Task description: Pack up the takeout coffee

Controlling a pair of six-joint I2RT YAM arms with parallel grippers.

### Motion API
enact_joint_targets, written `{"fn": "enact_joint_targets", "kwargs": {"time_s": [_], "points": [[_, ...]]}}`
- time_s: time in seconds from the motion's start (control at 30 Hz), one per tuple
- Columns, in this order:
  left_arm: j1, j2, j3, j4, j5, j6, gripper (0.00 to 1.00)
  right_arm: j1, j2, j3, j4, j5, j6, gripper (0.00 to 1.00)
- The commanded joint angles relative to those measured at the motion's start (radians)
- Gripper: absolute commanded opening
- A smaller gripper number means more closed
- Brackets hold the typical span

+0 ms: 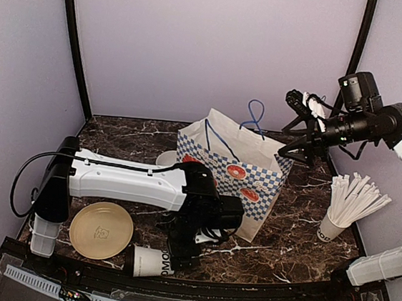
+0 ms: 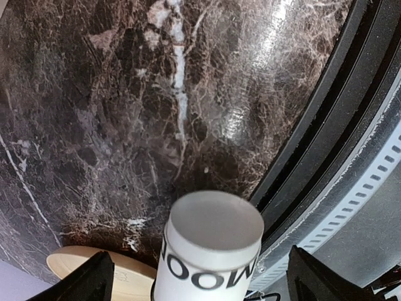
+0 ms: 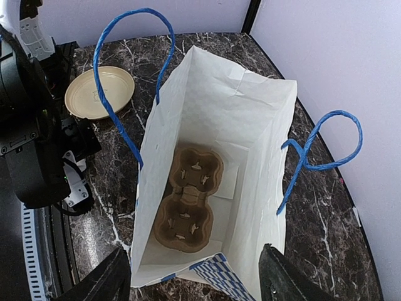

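A white paper cup with dark print near its base lies on its side at the table's front edge. In the left wrist view the cup shows base-first. My left gripper is open, its fingers wide on either side of the cup without touching it. A second white cup stands just left of the bag, partly hidden by my left arm. My right gripper is open and empty, high above the blue-checked paper bag. The right wrist view looks down into the bag, where a brown cup carrier lies.
A tan plate lies left of the fallen cup and also shows in the right wrist view. A cup full of long white sticks stands at the right. The black front rail runs just beside the fallen cup.
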Motion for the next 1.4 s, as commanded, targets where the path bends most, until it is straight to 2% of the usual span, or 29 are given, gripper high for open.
{"fn": "enact_joint_targets", "kwargs": {"time_s": [0.0,0.13,0.27,0.3,0.33,0.4,0.57,0.73,0.77,0.87,0.97,1.17,1.37], "points": [[-0.005,0.002,0.026,-0.008,-0.024,0.000,0.99,-0.004,-0.025,-0.004,0.006,-0.022,-0.007,0.70],[-0.006,-0.018,0.090,-0.017,-0.117,-0.022,0.99,-0.002,-0.045,0.010,-0.027,-0.035,-0.006,0.69],[-0.006,-0.088,0.206,-0.067,-0.361,-0.155,0.99,0.002,-0.066,0.068,-0.085,-0.105,-0.014,0.66],[-0.003,-0.136,0.207,-0.066,-0.471,-0.197,0.99,0.007,-0.065,0.086,-0.108,-0.138,-0.026,0.65],[0.003,-0.164,0.182,-0.039,-0.507,-0.267,0.99,0.020,-0.060,0.101,-0.124,-0.177,-0.033,0.64],[0.037,-0.271,0.095,0.022,-0.567,-0.367,0.99,0.094,-0.043,0.110,-0.131,-0.202,-0.030,0.62],[0.146,-0.641,-0.264,0.249,-0.598,-0.510,0.99,0.426,0.048,0.060,-0.090,0.015,-0.023,0.62],[0.197,-1.030,-0.512,0.452,-0.683,-0.638,0.98,0.724,0.185,-0.045,0.055,0.201,0.038,0.71],[0.199,-1.071,-0.560,0.501,-0.691,-0.644,0.98,0.765,0.218,-0.065,0.126,0.253,0.073,0.76],[0.200,-1.215,-0.621,0.549,-0.721,-0.661,0.97,0.840,0.331,-0.069,0.203,0.310,0.122,0.79],[0.200,-1.244,-0.639,0.558,-0.717,-0.620,0.96,0.867,0.440,-0.034,0.262,0.333,0.157,0.83],[0.200,-1.157,-0.583,0.476,-0.711,-0.572,0.96,0.891,0.630,0.066,0.329,0.339,0.196,0.88],[0.200,-1.159,-0.583,0.512,-0.715,-0.511,0.97,0.921,0.803,0.146,0.368,0.350,0.209,0.91]]}}
